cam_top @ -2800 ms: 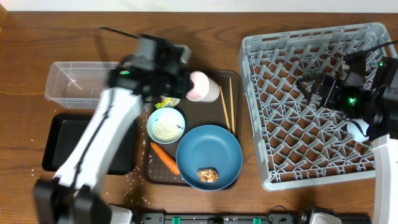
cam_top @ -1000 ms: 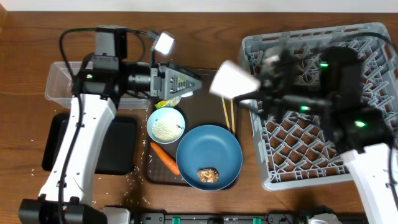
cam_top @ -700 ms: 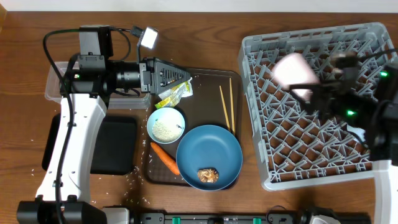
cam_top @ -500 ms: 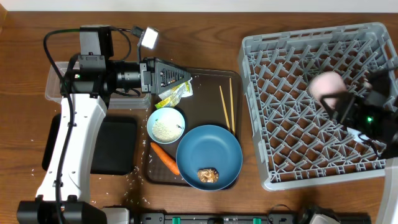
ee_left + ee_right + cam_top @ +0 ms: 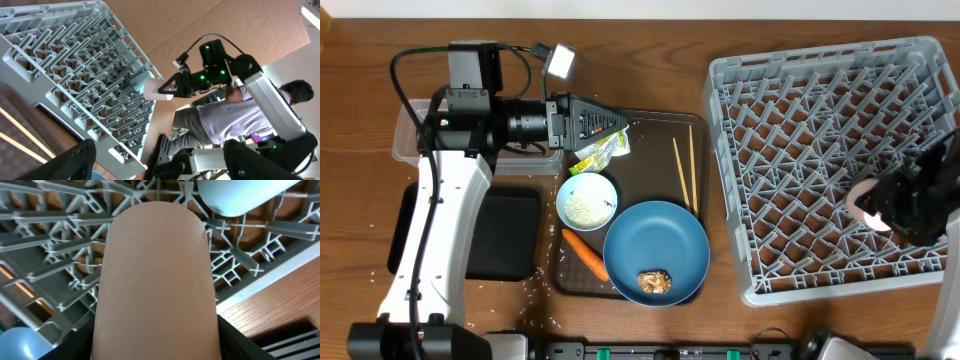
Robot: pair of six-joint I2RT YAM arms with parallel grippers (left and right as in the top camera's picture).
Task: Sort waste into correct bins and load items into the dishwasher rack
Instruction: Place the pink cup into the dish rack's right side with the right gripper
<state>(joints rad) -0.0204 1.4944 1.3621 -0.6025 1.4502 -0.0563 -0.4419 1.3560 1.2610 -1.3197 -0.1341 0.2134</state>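
Note:
My right gripper (image 5: 892, 205) is shut on the pink cup (image 5: 865, 197), low over the right side of the grey dishwasher rack (image 5: 800, 160). The pink cup (image 5: 157, 280) fills the right wrist view, with a light blue cup (image 5: 240, 192) lying in the rack just beyond it. My left gripper (image 5: 617, 128) hangs open and empty above the yellow-green wrapper (image 5: 600, 152). On the brown tray (image 5: 655, 135) lie the small light blue bowl (image 5: 587, 201) of rice, a carrot (image 5: 585, 253), the chopsticks (image 5: 685, 170) and the dark blue plate (image 5: 656, 245) with a brown lump (image 5: 655, 282).
The clear tub (image 5: 420, 135) sits at the back left, partly under my left arm. The black tray (image 5: 510, 235) lies in front of it. Loose rice grains (image 5: 535, 290) dot the table near the brown tray's front left corner.
My right arm has carried the pink cup from above the brown tray's right edge across the rack to its right side and lowered it. My left arm drew back left, then held still.

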